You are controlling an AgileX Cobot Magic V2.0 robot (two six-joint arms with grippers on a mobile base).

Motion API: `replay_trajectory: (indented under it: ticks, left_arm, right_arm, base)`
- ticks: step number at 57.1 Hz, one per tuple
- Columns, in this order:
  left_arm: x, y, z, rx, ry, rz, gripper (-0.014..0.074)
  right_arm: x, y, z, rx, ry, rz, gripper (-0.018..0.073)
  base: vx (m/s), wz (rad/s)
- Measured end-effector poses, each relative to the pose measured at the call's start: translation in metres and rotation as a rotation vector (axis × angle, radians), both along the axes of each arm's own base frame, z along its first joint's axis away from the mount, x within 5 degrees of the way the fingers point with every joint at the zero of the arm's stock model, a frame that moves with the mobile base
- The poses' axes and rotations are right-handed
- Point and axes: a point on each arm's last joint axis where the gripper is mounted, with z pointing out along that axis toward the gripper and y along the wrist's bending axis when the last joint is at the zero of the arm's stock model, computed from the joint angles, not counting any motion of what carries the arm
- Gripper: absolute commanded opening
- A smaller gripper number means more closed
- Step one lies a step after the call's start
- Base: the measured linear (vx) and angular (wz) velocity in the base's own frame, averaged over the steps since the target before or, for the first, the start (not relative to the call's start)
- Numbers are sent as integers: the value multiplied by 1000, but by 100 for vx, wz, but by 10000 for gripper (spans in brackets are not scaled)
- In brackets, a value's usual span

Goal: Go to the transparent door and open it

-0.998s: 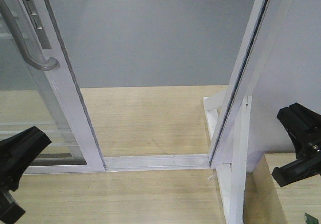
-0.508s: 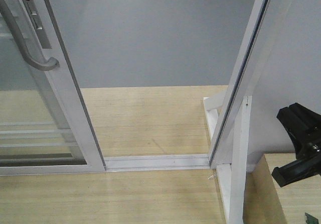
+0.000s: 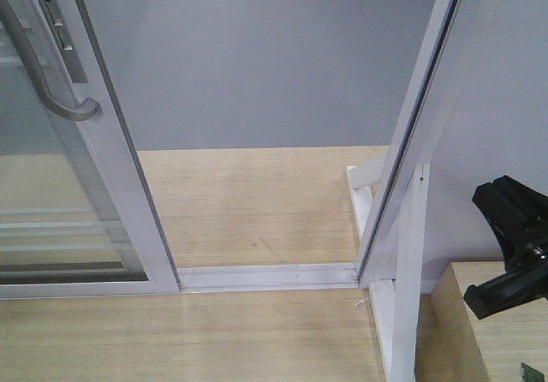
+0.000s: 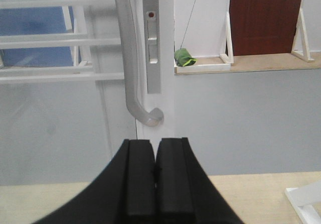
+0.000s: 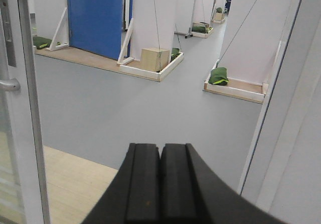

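The glass door stands at the left, slid aside from the doorway, its curved metal handle just ahead of the left gripper. Both the left and right gripper have jaws clenched on nothing. The panel looks heavy, stiff and breakable, so the handle is probably the safest hold.

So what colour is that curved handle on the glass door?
Plain matte grey metal handle, clearest in the left wrist view.
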Motion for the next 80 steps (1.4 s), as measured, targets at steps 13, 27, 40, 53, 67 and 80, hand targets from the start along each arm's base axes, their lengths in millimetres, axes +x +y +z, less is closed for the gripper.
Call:
replay_trajectory:
  ticks: [13, 27, 40, 53, 67, 80]
  left_arm:
    - [-18, -1, -7, 27, -41, -6, 0]
    - [-40, -5, -16, 34, -127, -55, 0]
    - [-45, -3, -29, 48, -18, -40, 0]
    - [-46, -2, -34, 46, 36, -35, 0]
    - [-46, -2, -34, 45, 37, -35, 0]
    - [-46, -2, -34, 45, 37, -35, 0]
  right_arm:
    - [0, 0, 0, 0, 1, 0, 11]
    - [0, 0, 0, 0, 1, 0, 11]
    - [0, 0, 0, 0, 2, 1, 11]
    - [0, 0, -1, -3, 10, 3, 11]
    - [0, 0, -1, -5, 15, 4, 11]
    - [0, 0, -1, -5, 15, 4, 11]
  base:
    - [0, 0]
    - [0, 0]
    - [0, 0]
    - [0, 0]
    - [0, 0]
    - [0, 0]
